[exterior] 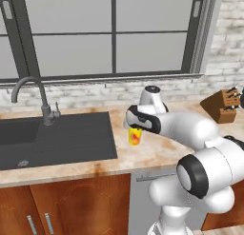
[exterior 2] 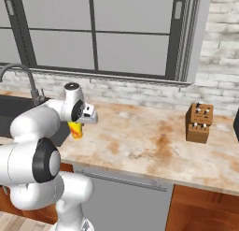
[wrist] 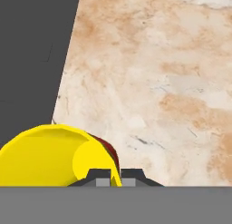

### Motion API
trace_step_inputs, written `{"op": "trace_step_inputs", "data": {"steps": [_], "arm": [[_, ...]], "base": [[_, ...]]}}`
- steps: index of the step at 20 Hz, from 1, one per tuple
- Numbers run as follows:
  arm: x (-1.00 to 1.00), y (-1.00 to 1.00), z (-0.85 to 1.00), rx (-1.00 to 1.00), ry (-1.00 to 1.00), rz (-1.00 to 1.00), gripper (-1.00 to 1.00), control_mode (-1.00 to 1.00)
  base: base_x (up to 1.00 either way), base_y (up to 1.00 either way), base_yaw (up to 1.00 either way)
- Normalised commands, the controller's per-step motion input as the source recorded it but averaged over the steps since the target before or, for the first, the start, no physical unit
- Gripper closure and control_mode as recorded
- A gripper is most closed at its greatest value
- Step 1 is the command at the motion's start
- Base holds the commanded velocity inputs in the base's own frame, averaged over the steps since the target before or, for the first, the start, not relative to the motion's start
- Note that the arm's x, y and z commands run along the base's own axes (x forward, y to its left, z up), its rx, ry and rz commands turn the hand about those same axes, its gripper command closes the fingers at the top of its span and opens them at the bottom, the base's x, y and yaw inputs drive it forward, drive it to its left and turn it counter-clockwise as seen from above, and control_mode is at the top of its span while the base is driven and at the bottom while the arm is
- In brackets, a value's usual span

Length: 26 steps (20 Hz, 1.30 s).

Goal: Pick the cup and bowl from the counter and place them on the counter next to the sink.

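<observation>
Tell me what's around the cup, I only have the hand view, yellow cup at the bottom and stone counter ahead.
Observer: The cup is right beside the sink, on the counter at the basin's edge.
Operator: Is the gripper on it?
Observer: The gripper sits at the cup's top with its fingers closed on the rim; whether the cup touches the counter, I cannot tell.
Operator: Anything else on that counter?
Observer: A wooden knife block stands far along the counter, near the brick wall.

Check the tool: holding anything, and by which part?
Yes: the tool grips the yellow cup by its rim wall, one fingertip inside, one outside, beside the sink.
</observation>
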Motion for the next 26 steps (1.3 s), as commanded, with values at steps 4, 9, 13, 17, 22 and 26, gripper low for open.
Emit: {"op": "trace_step_inputs", "data": {"steps": [4, 9, 13, 17, 22, 26], "arm": [[0.04, 0.02, -0.43, 0.00, -0.03, -0.06, 1.00, -1.00], [0.00, 0.01, -0.35, 0.00, -0.01, -0.05, 1.00, -1.00], [0.00, 0.00, -0.35, 0.00, -0.02, -0.05, 1.00, -1.00], [0.00, 0.00, -0.34, 0.00, -0.02, -0.05, 1.00, -1.00], [0.00, 0.00, -0.22, 0.00, -0.01, -0.03, 1.00, -1.00], [0.00, 0.00, 0.00, 0.00, 0.00, 0.00, -1.00, -1.00]], "base": [[0.00, 0.00, 0.00], [0.00, 0.00, 0.00], [0.00, 0.00, 0.00], [0.00, 0.00, 0.00], [0.00, 0.00, 0.00], [0.00, 0.00, 0.00]]}}
